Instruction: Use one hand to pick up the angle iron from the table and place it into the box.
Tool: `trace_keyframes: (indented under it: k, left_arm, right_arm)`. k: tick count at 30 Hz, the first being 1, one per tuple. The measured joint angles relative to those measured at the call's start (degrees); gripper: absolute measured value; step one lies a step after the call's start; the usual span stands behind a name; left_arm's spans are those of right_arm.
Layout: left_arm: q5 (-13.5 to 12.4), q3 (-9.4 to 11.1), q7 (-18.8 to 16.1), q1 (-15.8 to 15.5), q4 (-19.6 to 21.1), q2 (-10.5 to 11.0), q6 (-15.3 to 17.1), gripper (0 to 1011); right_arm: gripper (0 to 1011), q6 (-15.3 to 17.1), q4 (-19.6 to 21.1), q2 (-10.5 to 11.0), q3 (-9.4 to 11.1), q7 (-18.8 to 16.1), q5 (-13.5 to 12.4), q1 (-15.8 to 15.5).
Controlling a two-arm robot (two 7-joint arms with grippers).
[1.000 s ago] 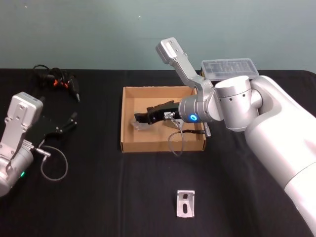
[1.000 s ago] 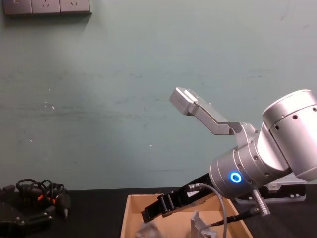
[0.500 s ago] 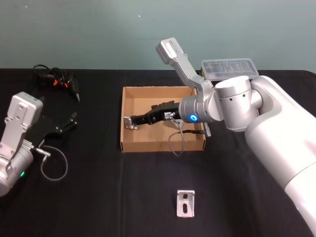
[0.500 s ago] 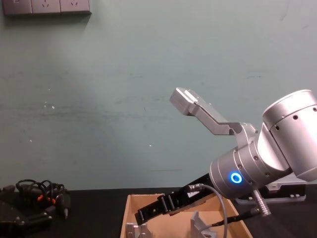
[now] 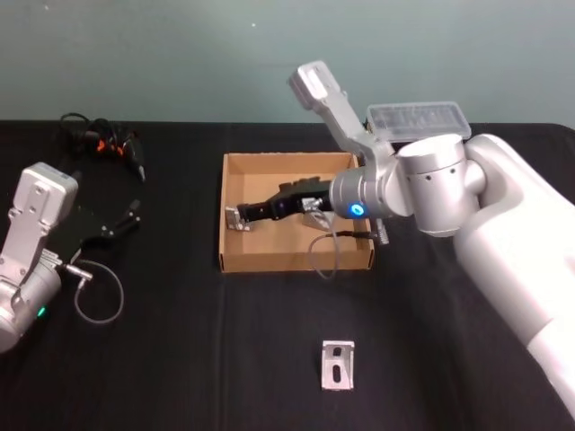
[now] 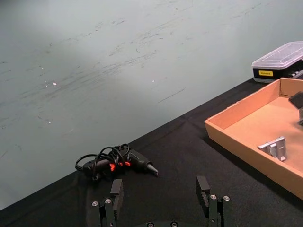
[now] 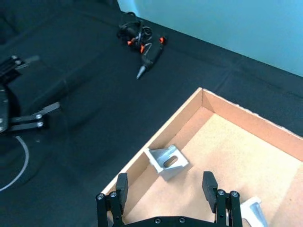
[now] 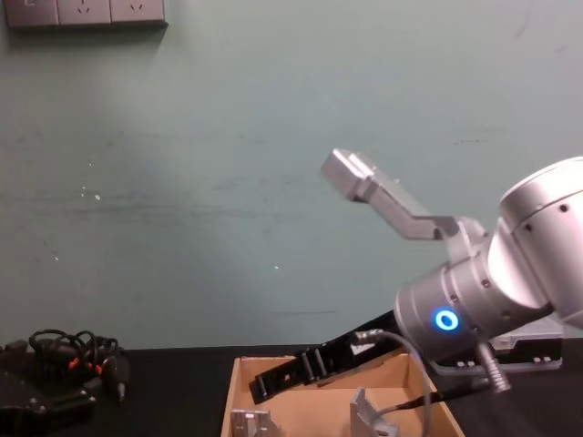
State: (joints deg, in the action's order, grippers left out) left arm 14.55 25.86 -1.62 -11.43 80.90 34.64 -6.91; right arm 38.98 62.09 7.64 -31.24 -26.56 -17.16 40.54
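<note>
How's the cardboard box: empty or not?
Not empty. One angle iron lies by the box's left wall, a second angle iron farther right, the open right hand above them.

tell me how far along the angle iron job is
Done: a silver metal angle iron by the left wall and a second angle iron nearer the right lie in the shallow tan cardboard box. In hand: nothing; the black right gripper hovers over the box, jaws open and empty. Left: a third silver angle iron sits on the black table. The left gripper is parked open at the table's left.
</note>
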Motion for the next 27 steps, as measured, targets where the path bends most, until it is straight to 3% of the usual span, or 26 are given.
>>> trace_keyframes:
  k: [7,13,17,23,27]
  left_arm:
    - [0.0,0.0,0.0,0.0,0.0,0.0,0.0,1011]
    - [0.0,0.0,0.0,0.0,0.0,0.0,0.0,1011]
    - [0.0,0.0,0.0,0.0,0.0,0.0,0.0,1011]
    - [0.0,0.0,0.0,0.0,0.0,0.0,0.0,1011]
    - [0.0,0.0,0.0,0.0,0.0,0.0,0.0,1011]
  right_arm:
    - [1003,3.7,10.6,4.1,0.9,0.3,-1.9,-4.4]
    - [1003,7.2,22.5,9.7,1.8,-0.2,-4.0,-10.2]
    - [1003,9.4,31.3,14.1,3.6,-0.4,-5.8,-15.5]
    - [1003,11.6,40.9,19.3,6.3,0.0,-8.3,-22.3]
    - [1003,13.0,45.1,21.8,8.4,0.4,-10.1,-26.1]
